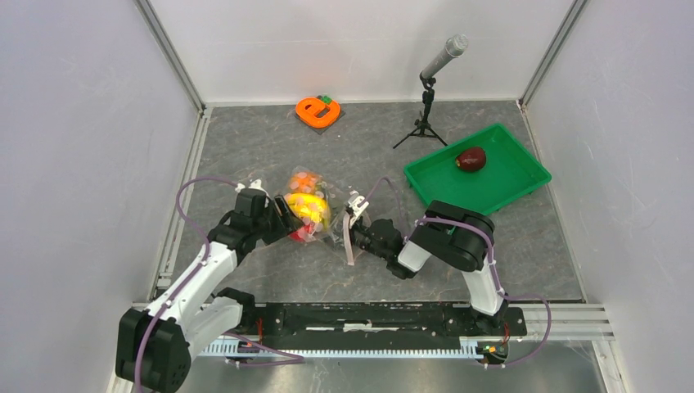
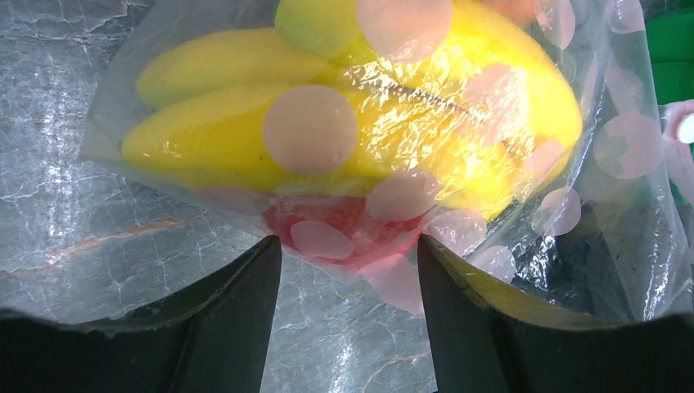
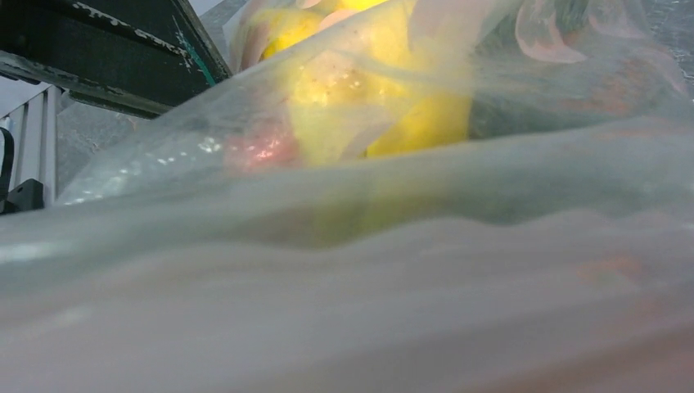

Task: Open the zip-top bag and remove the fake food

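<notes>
Grey marbled table (image 1: pixel 270 155) lies under me. My left gripper (image 2: pixel 348 246) stands wide apart astride the bulging bottom of the zip-top bag (image 2: pixel 532 246), clamping nothing. My right gripper (image 1: pixel 353 217) is buried in plastic by the pink zip strip (image 1: pixel 350 244); whether it pinches, I cannot tell. Between them the bag sits left of the green tray (image 1: pixel 524 176) in the top view, banana bunch (image 2: pixel 245 131) and red apple (image 2: pixel 344 225) inside; one maroon fruit (image 1: pixel 470 159) rests in that tray. Film looks thin, slick, floppy; the fake food (image 2: pixel 458 106) light and hard. I'd pinch a bottom corner, not the bulge.
</notes>
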